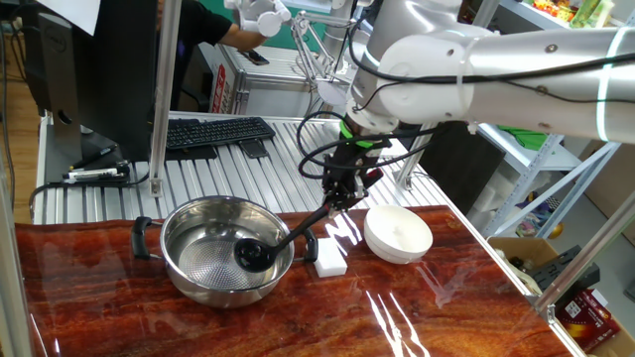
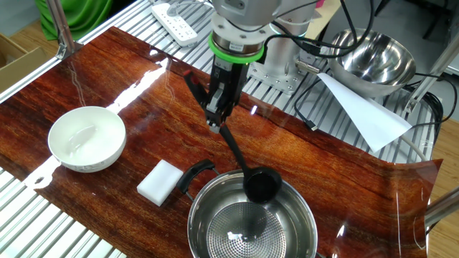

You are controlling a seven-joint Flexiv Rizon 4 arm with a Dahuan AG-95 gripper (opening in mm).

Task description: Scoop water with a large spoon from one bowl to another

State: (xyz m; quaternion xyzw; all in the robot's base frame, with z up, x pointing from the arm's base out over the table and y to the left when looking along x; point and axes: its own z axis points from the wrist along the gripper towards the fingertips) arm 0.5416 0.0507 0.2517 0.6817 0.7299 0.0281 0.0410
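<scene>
The arm (image 1: 476,64) is glossy white with rounded segments. A bright green ring (image 2: 237,49) sits just above the black gripper (image 2: 214,123). Black cables (image 1: 317,149) loop beside the ring.

Glossy red-brown wood-grain tabletop (image 1: 417,307), glare streaks on it, sat over a ribbed metal bench (image 1: 248,174). On the wood: steel bowl (image 1: 203,283) with two black side handles and a dotted bottom; white rectangular block (image 2: 161,180) just beside it; small white bowl (image 2: 87,138) on the block's other side, apart from it. A black keyboard (image 1: 216,132) lay on the ribbed metal behind.
</scene>
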